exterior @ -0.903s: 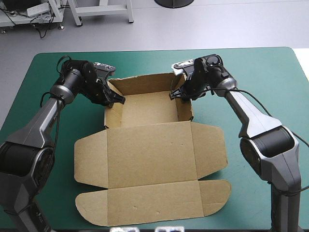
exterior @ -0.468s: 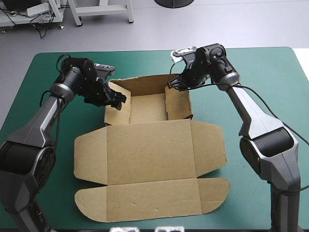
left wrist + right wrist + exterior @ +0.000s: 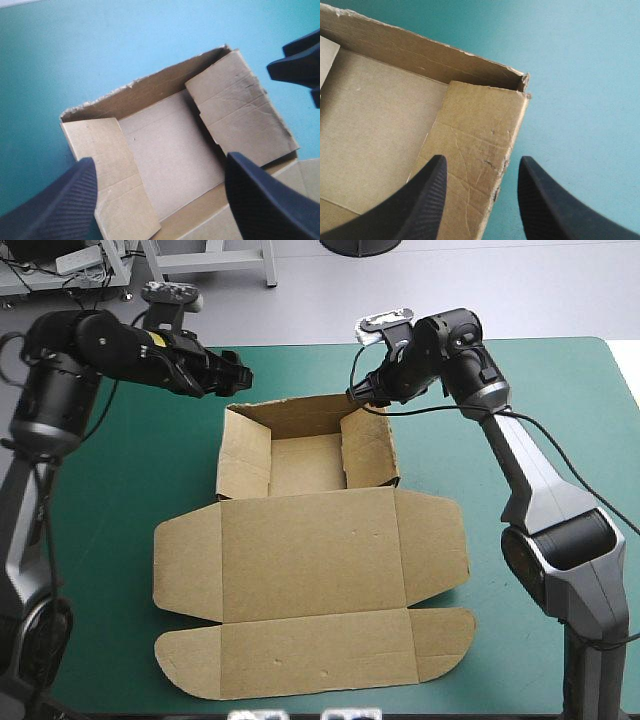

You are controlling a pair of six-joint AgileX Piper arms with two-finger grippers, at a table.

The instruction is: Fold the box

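Box (image 3: 300, 418) forms an open tray, lid (image 3: 310, 550) flat; left gripper (image 3: 240, 378) and right gripper (image 3: 482, 159) hover open, empty, apparently standing clear for the lid step.

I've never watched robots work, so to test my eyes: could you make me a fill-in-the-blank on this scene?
The box is cut from ___ board. Its lid lies ___ on the table cover. The left gripper and right gripper both have their fingers ___.
Missing: brown; flat; open.

Brown box (image 3: 310, 550), teal-green cover (image 3: 120, 480), black ribbed fingers (image 3: 427, 200).
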